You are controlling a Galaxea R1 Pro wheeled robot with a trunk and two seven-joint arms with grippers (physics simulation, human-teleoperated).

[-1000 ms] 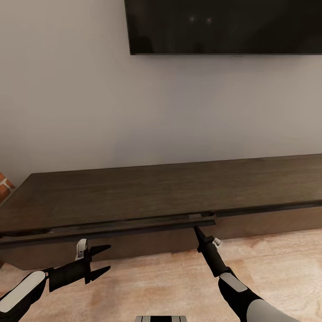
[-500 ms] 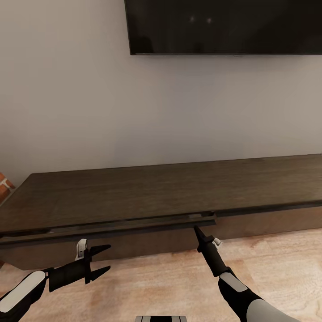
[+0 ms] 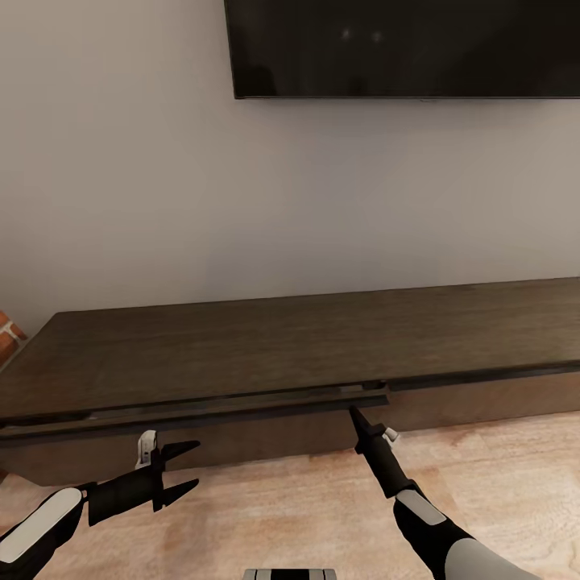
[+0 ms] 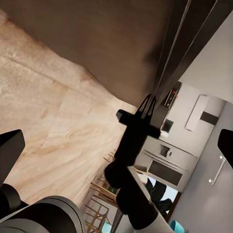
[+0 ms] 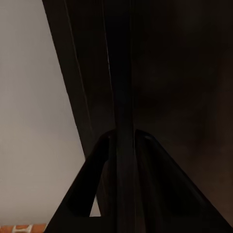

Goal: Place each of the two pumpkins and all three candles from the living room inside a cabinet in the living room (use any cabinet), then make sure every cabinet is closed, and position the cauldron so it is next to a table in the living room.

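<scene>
The long, low dark-brown cabinet (image 3: 282, 338) runs along the wall. Its left drawer front (image 3: 242, 441) stands out a little from the body, leaving a thin gap under the top. My right gripper (image 3: 353, 412) points up at the right end of that drawer front's top lip. In the right wrist view its fingers (image 5: 92, 179) are closed on either side of the lip (image 5: 121, 97). The left wrist view shows the right gripper (image 4: 147, 104) at the same edge. My left gripper (image 3: 192, 465) hangs open and empty in front of the drawer front, apart from it.
A black wall-mounted TV (image 3: 403, 48) hangs above the cabinet. Light wood floor (image 3: 282, 515) lies between me and the cabinet. A bit of red brick (image 3: 6, 334) shows past the cabinet's left end.
The drawer front's right end sits a touch closer to the cabinet body. Both arms have hardly moved.
</scene>
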